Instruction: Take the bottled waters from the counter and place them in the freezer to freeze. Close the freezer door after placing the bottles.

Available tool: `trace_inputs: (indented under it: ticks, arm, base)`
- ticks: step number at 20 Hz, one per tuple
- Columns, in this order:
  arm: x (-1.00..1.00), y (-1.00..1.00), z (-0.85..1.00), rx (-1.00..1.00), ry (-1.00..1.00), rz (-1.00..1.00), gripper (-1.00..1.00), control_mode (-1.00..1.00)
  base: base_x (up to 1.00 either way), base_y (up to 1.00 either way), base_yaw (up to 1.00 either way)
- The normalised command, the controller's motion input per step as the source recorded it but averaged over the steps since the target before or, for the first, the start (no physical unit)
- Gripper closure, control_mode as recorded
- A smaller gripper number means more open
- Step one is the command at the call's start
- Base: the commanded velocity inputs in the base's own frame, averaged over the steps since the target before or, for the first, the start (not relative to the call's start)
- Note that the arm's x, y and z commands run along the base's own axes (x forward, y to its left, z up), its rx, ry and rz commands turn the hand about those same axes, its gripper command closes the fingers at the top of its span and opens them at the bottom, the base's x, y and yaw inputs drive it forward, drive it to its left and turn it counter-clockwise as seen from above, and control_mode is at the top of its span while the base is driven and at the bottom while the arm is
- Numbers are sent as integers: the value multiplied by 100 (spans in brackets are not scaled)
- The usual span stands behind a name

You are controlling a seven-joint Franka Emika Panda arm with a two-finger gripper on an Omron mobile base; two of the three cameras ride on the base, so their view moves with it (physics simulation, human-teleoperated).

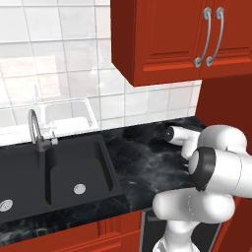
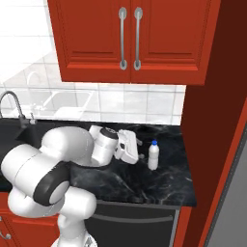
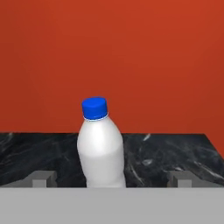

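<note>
Bottled water stands upright near the tabletop's right edge; the end effector, wide open, holds nothing.

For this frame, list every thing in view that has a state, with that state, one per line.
bottled water: upright on the counter, blue cap on, not gripped.
gripper: open, fingers pointing towards the bottle but still short of it, level with its lower part.
upper cabinet doors: closed.
faucet: no water visible running.
sink basin: no dishes visible in it.
dishwasher front below the counter: closed.
</note>
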Motion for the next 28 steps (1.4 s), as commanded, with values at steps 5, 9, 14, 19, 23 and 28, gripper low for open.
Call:
trace_inputs:
  ticks: [5, 9, 14, 19, 23, 28]
  arm:
    - [4, -14, -2, 0, 0, 0, -100, -100]
    - [7, -12, 0, 0, 0, 0, -100, -100]
    - [8, -5, 0, 0, 0, 0, -100, -100]
    - [6, -2, 0, 0, 0, 0, -100, -100]
    - [3, -9, 0, 0, 1, 0, -100, -100]
    - [0, -16, -2, 0, 0, 0, -100, -100]
  base:
    - [0, 0, 0]
    - [0, 0, 0]
    - [0, 0, 0]
    - [0, 0, 0]
    - [0, 0, 0]
    - [0, 0, 0]
